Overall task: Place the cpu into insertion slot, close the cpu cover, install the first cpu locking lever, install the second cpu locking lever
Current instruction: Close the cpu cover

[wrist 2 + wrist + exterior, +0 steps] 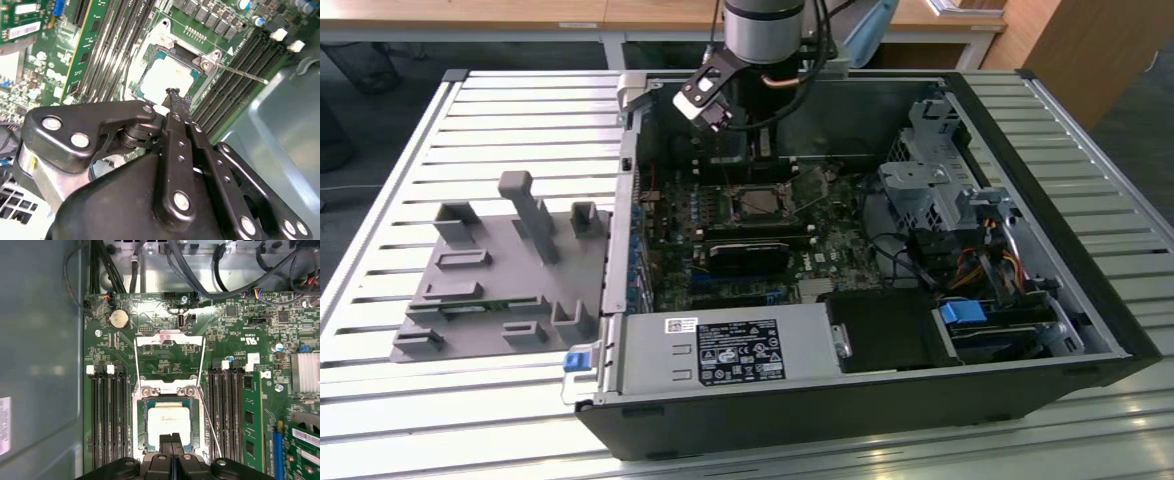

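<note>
Fingers (166, 444) together, cpu (169, 421) in insertion slot (140, 426)

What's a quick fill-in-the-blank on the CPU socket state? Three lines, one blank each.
1. The cpu lies ____ the insertion slot.
2. The cpu cover stands ____, swung up off the slot on its hinge.
3. The pincer at the cpu's edge is ____, with nothing seen between its fingertips.
Missing words: in; open; shut.
</note>
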`<state>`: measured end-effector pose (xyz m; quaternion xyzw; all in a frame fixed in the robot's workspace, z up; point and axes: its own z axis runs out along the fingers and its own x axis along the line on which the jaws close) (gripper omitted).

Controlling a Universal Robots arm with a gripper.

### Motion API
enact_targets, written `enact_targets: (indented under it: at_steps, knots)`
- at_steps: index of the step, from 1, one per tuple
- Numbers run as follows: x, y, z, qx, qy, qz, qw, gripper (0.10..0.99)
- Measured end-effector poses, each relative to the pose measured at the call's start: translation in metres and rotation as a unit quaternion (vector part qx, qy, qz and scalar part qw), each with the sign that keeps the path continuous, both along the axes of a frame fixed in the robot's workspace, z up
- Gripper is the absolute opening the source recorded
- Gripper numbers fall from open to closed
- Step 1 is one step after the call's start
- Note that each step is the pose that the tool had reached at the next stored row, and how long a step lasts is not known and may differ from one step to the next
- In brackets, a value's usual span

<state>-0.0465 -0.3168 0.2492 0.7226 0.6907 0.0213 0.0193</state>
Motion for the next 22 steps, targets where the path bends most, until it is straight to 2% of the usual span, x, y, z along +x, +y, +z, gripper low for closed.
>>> enact_targets:
  at_steps: [3, 5, 7, 11, 14, 17, 22]
  knots:
    - [0.0000, 0.0000, 0.0103, 0.0001, 0.0001, 0.000, 1.0000, 0.106]
    - [0.0000, 0.0000, 0.0146, 0.0004, 0.0001, 0.000, 1.0000, 0.106]
    - [0.0000, -0.0017, 0.0151, 0.0031, 0.0001, 0.000, 1.0000, 0.106]
    - [0.0000, -0.0098, 0.0151, 0.0086, 0.0001, 0.000, 1.0000, 0.106]
    - [0.0000, -0.0137, 0.0151, 0.0103, 0.0001, 0.000, 0.9999, 0.106]
    - [0.0033, -0.0146, 0.0151, 0.0156, 0.0004, 0.000, 0.9999, 0.106]
    - [0.0138, -0.0145, 0.0146, 0.0177, 0.0015, 0.013, 0.9998, 0.106]
